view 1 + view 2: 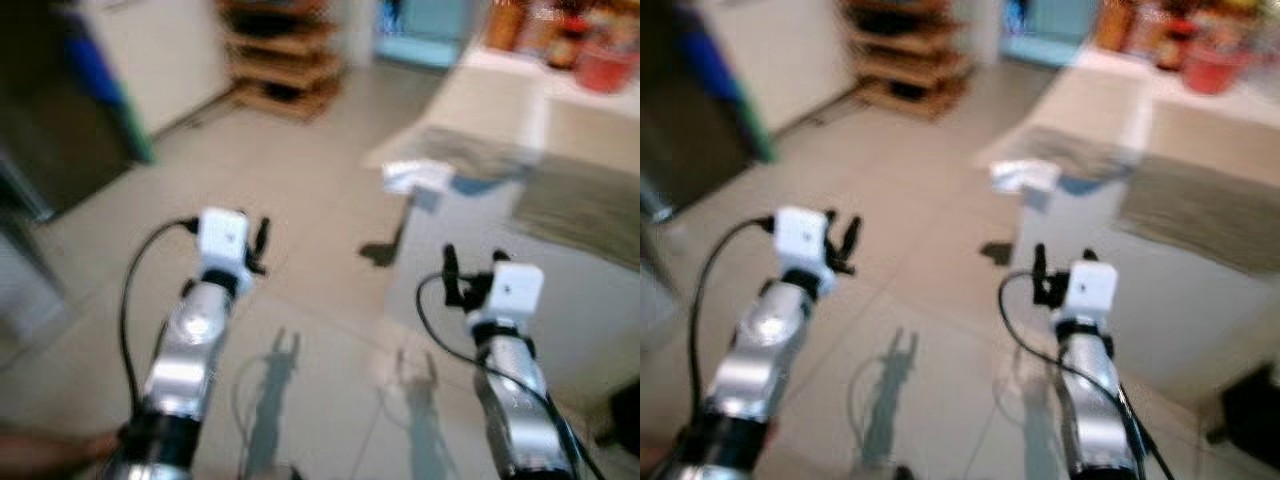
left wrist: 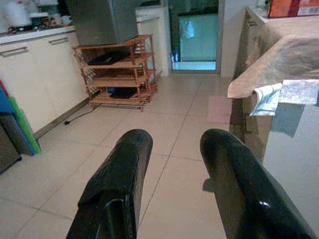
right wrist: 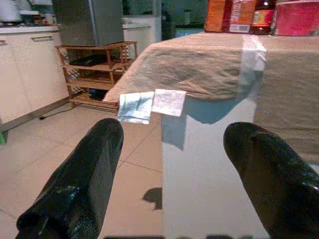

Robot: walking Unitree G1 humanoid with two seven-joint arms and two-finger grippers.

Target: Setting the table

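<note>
both arms reach forward over the tiled floor [image 1: 320,180], head views blurred. the left gripper [image 2: 172,186] sits lower left of the frame, jaws released and holding nothing. the right gripper [image 3: 172,181] sits lower right, just short of the counter [image 3: 209,55], jaws spread wide and holding nothing. a beige cloth [image 3: 189,64] covers the counter at upper right, with pieces of printed paper hanging off its near corner. a wooden rack [image 2: 117,69] stands at the upper centre.
</note>
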